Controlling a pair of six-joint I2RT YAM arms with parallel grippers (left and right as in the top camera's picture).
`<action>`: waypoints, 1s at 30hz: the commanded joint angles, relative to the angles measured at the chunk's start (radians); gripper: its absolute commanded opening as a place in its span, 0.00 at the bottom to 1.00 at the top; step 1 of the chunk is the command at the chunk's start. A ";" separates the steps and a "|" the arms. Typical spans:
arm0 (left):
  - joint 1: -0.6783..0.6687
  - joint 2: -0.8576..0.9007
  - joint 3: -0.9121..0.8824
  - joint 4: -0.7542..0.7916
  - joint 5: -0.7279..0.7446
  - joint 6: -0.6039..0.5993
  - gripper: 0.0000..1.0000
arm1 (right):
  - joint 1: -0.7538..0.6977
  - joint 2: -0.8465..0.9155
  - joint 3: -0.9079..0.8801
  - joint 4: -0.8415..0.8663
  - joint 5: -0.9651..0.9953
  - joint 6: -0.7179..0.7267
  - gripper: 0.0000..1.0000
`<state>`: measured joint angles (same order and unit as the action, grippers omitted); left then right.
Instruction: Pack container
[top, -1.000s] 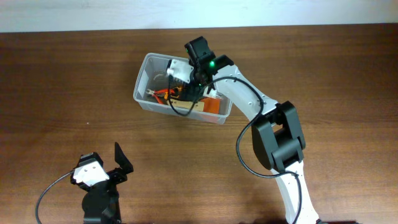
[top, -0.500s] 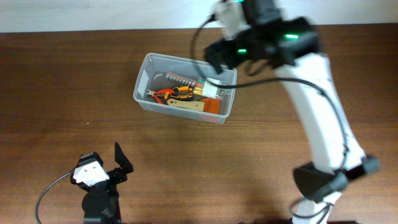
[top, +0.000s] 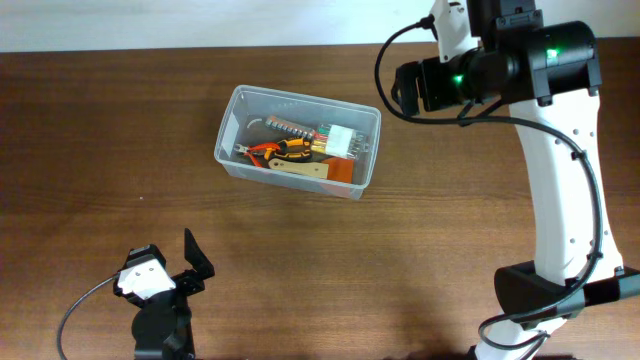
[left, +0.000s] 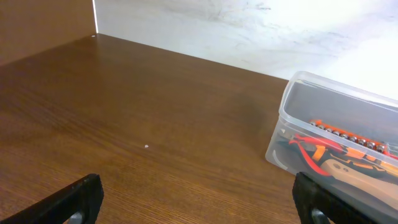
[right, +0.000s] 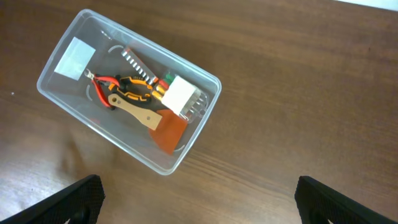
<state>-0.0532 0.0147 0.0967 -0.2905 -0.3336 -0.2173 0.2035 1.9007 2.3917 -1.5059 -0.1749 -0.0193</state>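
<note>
The clear plastic container (top: 232, 128) sits on the wooden table at centre back. It holds orange-handled pliers (top: 268, 151), a tan tool with an orange blade (top: 318, 169), a row of bits (top: 290, 130) and a white block (top: 340, 140). It also shows in the right wrist view (right: 68, 92) and in the left wrist view (left: 292, 127). My right gripper (right: 198, 202) is open and empty, raised high above the table to the container's right (top: 408, 90). My left gripper (left: 199, 202) is open and empty, low at the front left (top: 185, 262).
A white wall edge (top: 200, 25) runs along the table's back. The right arm's base (top: 530, 300) stands at the front right and the left arm's base (top: 160, 320) at the front left. A cable (top: 75, 310) loops beside the left arm.
My right gripper has lifted out of the container and swung up and to the right, leaving the white block inside. The left arm has not moved.
</note>
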 joint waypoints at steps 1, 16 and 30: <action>-0.004 -0.005 -0.004 -0.001 -0.003 0.009 0.99 | -0.002 -0.009 -0.002 -0.002 0.002 0.013 0.99; -0.004 -0.005 -0.004 -0.001 -0.003 0.009 0.99 | -0.003 -0.004 -0.003 -0.002 0.003 0.013 0.99; -0.004 -0.005 -0.004 -0.001 -0.004 0.009 0.99 | 0.005 -0.422 -0.350 0.367 0.254 -0.033 0.99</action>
<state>-0.0532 0.0147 0.0967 -0.2905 -0.3336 -0.2173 0.2108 1.6360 2.1715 -1.2579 -0.0269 -0.0414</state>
